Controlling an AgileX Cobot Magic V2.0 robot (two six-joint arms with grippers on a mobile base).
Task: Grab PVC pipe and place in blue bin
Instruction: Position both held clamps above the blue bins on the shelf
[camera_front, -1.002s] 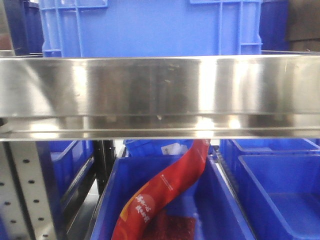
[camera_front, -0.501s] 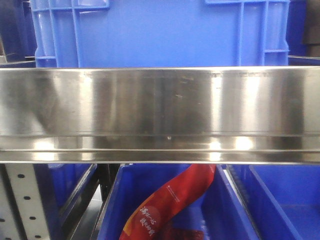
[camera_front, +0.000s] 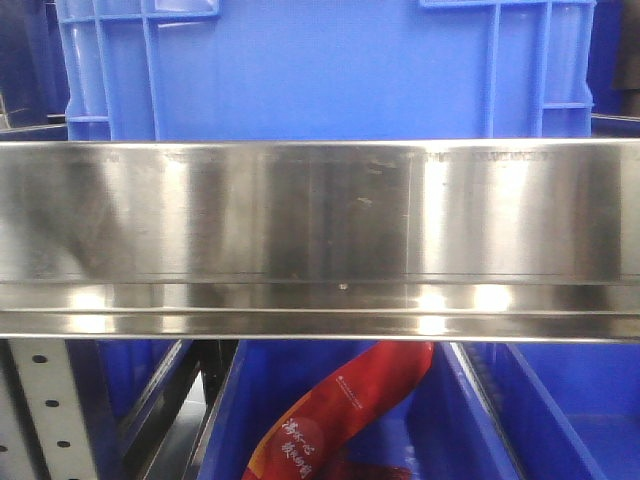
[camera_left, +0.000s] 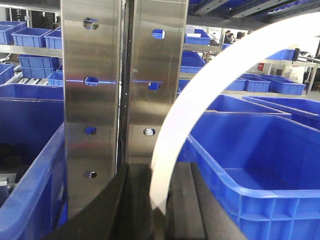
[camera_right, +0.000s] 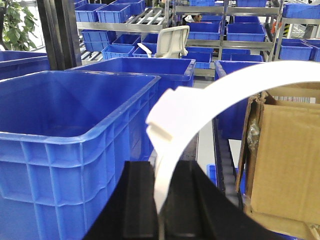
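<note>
No PVC pipe shows in any view. In the left wrist view my left gripper (camera_left: 159, 167) has its black jaws close together, and a white curved strip (camera_left: 200, 95) rises from the gap and arcs to the right. An open blue bin (camera_left: 260, 150) lies just right of it. In the right wrist view my right gripper (camera_right: 164, 165) is likewise shut, with a white strip (camera_right: 200, 105) bearing a square clasp curving up out of its jaws. A large blue bin (camera_right: 75, 115) stands to its left. Neither gripper appears in the front view.
A wide steel shelf beam (camera_front: 320, 240) fills the middle of the front view, with a blue crate (camera_front: 320, 70) on it. Below it lies a red bag (camera_front: 340, 400) in a bin. A perforated steel post (camera_left: 120, 85) stands close ahead of the left gripper. A cardboard box (camera_right: 285, 155) is right of the right gripper.
In the front view the beam has slid down the frame and grown larger, the crate above shows more, and less of the red bag and lower bins is visible.
</note>
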